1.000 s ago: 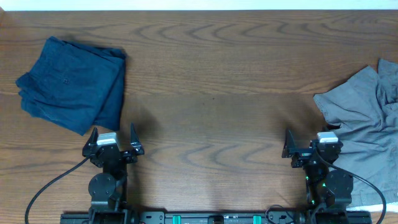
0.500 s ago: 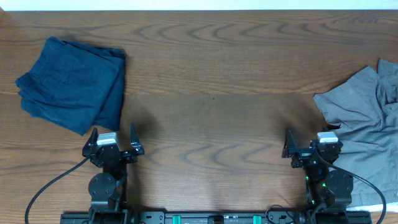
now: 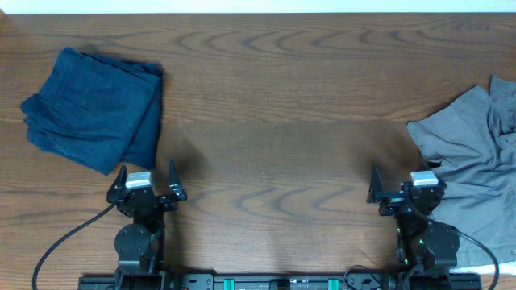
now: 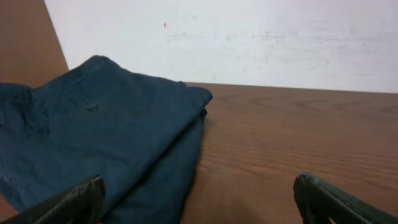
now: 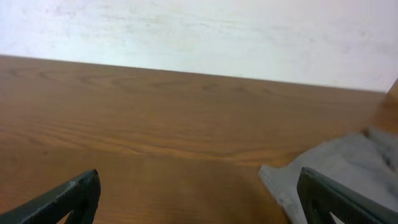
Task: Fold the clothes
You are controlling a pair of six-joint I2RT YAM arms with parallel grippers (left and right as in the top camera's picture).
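End effectors parked well above the front of the bench: left end effector and right end effector both spread wide, holding nothing. Navy shorts lie folded at far left; the grey garment lies crumpled at the right edge, just beside the right arm. Probable step — fetching the grey piece: pinch a single edge layer, drag it to the bench centre, flatten before creasing.

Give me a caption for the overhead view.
Folded navy shorts at left, rumpled grey garment at right; left hand and right hand open and empty.
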